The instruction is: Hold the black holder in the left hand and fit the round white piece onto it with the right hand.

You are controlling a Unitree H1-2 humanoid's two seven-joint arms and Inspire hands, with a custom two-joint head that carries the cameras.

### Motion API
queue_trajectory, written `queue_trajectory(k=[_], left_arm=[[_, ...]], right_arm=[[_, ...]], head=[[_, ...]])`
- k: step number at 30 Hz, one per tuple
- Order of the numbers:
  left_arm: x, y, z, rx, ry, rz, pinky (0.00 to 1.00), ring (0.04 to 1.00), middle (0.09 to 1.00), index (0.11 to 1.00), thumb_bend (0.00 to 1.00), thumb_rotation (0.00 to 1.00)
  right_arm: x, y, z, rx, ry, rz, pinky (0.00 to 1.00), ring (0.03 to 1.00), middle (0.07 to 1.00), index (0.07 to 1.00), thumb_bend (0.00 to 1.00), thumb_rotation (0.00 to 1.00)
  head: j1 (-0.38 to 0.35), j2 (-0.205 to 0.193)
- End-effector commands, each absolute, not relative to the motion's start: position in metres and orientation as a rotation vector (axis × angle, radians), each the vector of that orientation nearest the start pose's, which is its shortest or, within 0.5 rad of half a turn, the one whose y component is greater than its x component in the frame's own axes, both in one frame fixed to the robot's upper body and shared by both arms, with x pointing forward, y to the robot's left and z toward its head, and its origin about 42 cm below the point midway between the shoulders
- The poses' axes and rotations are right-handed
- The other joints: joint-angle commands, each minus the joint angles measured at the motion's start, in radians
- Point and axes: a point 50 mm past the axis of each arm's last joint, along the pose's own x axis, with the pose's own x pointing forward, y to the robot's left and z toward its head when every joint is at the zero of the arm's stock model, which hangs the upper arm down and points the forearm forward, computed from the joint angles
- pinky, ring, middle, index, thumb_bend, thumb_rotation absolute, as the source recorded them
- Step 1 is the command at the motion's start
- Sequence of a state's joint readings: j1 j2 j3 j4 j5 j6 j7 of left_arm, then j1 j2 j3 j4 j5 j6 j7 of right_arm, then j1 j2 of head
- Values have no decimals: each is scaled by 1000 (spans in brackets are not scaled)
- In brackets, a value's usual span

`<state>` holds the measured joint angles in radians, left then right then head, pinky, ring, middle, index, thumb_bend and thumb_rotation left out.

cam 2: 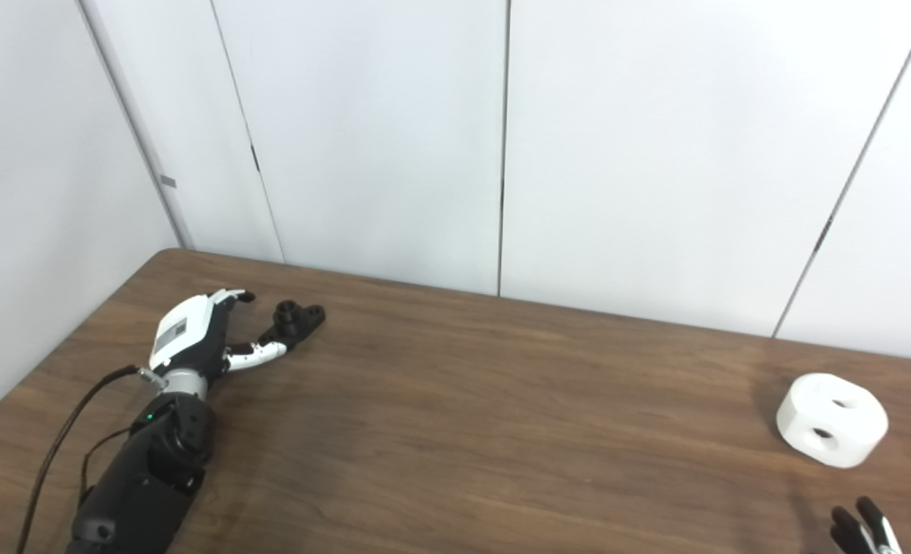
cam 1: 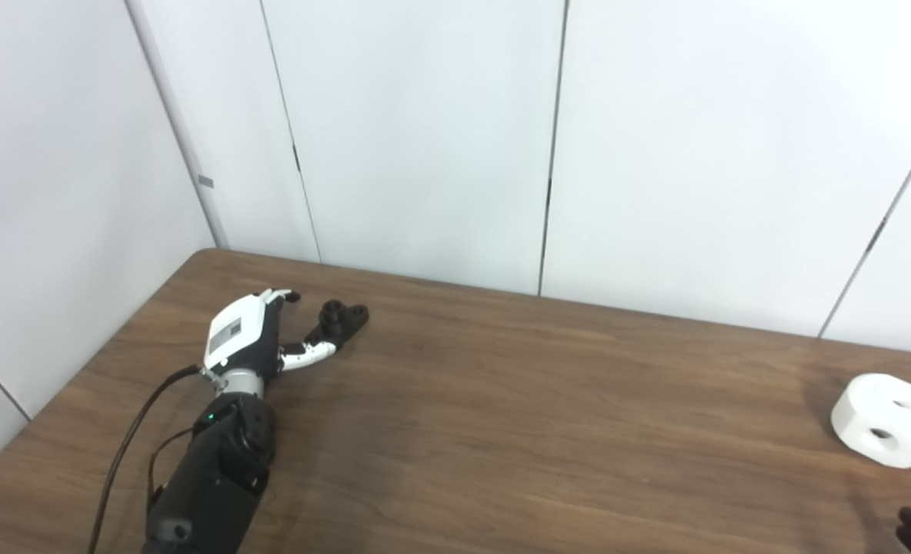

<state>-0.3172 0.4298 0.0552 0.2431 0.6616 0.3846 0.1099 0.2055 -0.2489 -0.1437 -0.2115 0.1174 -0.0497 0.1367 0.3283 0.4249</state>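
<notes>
The brown wood-grain tabletop (cam 1: 502, 431) carries a black holder (cam 1: 338, 322) near its far left corner and a round white piece (cam 1: 889, 419) near its right edge.

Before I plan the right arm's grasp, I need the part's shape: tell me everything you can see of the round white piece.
The round white piece is a thick, matte, puck-like block with rounded edges, plastic by the look. Two round holes show: one in its top face, one in its near side. It sits flat on the brown table near the right edge, alone. Nothing touches it; the right robot hand is below it, only its fingertips in view.
</notes>
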Motion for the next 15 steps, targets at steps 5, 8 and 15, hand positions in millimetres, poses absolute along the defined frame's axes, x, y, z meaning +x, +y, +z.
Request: queue_trajectory(k=[5, 8, 15], left_arm=[[397, 402, 190, 1072, 172, 463, 1000, 977, 934, 832, 845, 427], [399, 403, 189, 1081, 180, 455, 1000, 971, 927, 824, 847, 429], [402, 403, 186, 1098, 186, 433, 1000, 964, 914, 817, 837, 418]], right_arm=[[210, -323, 128, -193, -62, -1, 928, 952, 948, 980, 472, 1000], [209, -323, 128, -190, -57, -3, 926, 950, 946, 978, 493, 1000], [207, -321, 129, -198, -58, -4, 927, 951, 947, 977, 482, 1000]], head=[[-3, 3], [-6, 4], [-18, 8]])
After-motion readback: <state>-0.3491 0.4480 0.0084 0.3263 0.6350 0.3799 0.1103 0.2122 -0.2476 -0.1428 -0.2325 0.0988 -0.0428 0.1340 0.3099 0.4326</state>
